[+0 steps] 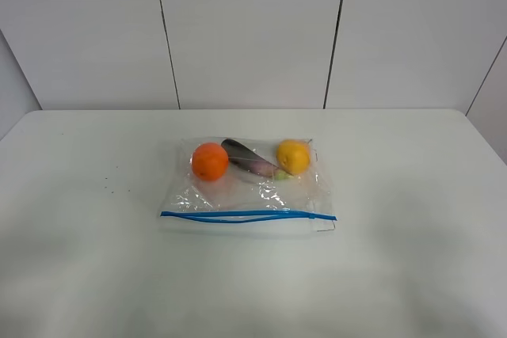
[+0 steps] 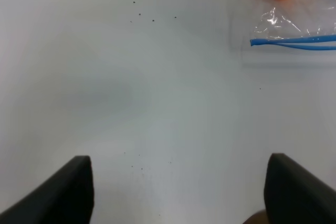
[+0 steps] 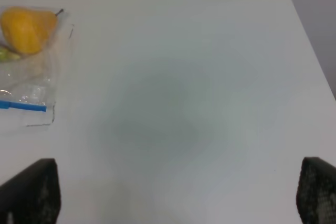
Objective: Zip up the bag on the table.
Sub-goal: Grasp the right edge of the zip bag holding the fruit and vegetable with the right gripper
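The left gripper (image 2: 179,188) has its two dark fingers wide apart and holds nothing; below it there is only bare table (image 1: 412,267). The right gripper (image 3: 176,195) is the same: fingers spread, nothing between them. Neither gripper touches the bag (image 1: 249,189), and neither one shows in the high view.

The bag lies flat near the middle of the table, with its blue zipper strip (image 1: 245,215) along the near edge. Inside it are an orange (image 1: 210,161), a yellow fruit (image 1: 293,156) and, between them, a dark long thing (image 1: 247,157) that I cannot name.

Each wrist camera sees only one end of the bag, away to one side. The strip shows as two blue lines that separate along most of its length, so I judge the zipper is not yet closed. The whole task seems to be left: reach the bag, hold one end, press or pull along the strip.
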`<state>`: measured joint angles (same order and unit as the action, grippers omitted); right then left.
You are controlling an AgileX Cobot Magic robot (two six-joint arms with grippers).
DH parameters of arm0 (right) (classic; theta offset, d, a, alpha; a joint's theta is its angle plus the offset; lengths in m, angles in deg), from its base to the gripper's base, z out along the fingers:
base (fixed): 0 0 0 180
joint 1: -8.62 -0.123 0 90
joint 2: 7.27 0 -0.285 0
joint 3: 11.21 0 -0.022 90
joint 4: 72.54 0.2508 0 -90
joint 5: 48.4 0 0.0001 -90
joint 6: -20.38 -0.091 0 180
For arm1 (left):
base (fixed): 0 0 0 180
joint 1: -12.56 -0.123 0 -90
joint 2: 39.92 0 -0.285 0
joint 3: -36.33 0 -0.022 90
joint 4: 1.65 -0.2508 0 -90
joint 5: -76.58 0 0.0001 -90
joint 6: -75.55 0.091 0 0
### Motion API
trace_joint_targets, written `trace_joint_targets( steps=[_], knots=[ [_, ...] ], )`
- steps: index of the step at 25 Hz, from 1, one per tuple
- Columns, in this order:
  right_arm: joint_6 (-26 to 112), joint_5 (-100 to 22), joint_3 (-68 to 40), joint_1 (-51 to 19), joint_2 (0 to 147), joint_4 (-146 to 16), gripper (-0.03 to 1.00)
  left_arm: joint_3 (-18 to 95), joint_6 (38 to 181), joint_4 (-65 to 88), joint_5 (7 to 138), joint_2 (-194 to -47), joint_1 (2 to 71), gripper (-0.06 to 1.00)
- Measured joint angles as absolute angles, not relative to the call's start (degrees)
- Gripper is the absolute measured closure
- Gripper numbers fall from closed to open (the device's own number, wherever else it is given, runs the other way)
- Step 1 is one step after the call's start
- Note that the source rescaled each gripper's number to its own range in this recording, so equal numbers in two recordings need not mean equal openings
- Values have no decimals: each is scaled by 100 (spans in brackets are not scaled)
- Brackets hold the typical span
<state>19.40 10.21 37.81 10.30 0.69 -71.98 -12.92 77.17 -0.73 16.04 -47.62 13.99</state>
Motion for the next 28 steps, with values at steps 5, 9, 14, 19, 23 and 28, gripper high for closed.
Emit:
trace_joint_targets(
  steps=[5, 9, 14, 19, 23, 28],
  knots=[
    [1940, 1021, 3781, 1030, 69, -7198, -3, -1292, 7717, -73, 1604, -4762, 1399, -6],
    [1940, 1021, 3781, 1030, 69, -7198, -3, -1292, 7717, -73, 1604, -4762, 1399, -6],
    [1940, 1021, 3750, 1030, 192, -7187, -3, -1292, 7717, -73, 1604, -4762, 1399, -6],
    [1940, 1066, 3102, 1030, 1393, -6989, -3, -1292, 7717, -73, 1604, -4762, 1399, -6],
    [1940, 1066, 2300, 1030, 2959, -6825, -3, -1292, 7717, -73, 1604, -4762, 1399, -6],
    [1945, 1057, 1451, 1030, 4828, -6635, -3, -1292, 7717, -73, 1604, -4762, 1399, -6]
  ],
)
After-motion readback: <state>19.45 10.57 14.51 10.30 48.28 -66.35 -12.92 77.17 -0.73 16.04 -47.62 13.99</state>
